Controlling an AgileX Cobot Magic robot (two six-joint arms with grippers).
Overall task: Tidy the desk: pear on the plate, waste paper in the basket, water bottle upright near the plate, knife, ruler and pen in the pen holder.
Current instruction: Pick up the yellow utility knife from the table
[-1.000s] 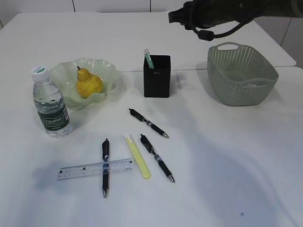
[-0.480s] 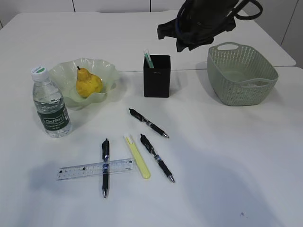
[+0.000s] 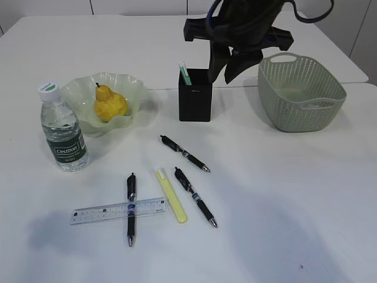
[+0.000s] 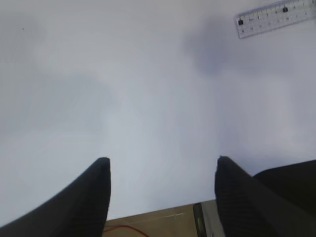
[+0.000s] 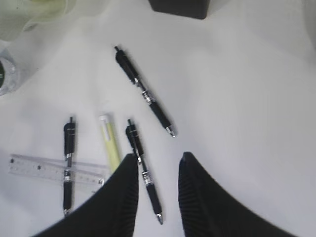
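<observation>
In the exterior view the pear (image 3: 109, 105) is already lying on the plate (image 3: 105, 101) near the worktop's left edge, the water bottle (image 3: 63, 130) is standing beside it, while the ruler (image 3: 118, 211) and pens are waiting near the front edge. In the left wrist view the released fingers (image 4: 98, 197) are hanging well apart from the ruler. In the right wrist view the fingers (image 5: 126, 197), half open and empty, are hovering over one black pen (image 5: 143, 169).

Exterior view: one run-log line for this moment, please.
pear: on plate | bottle: upright | ruler, pens: on desk | right gripper: empty, above pens
</observation>
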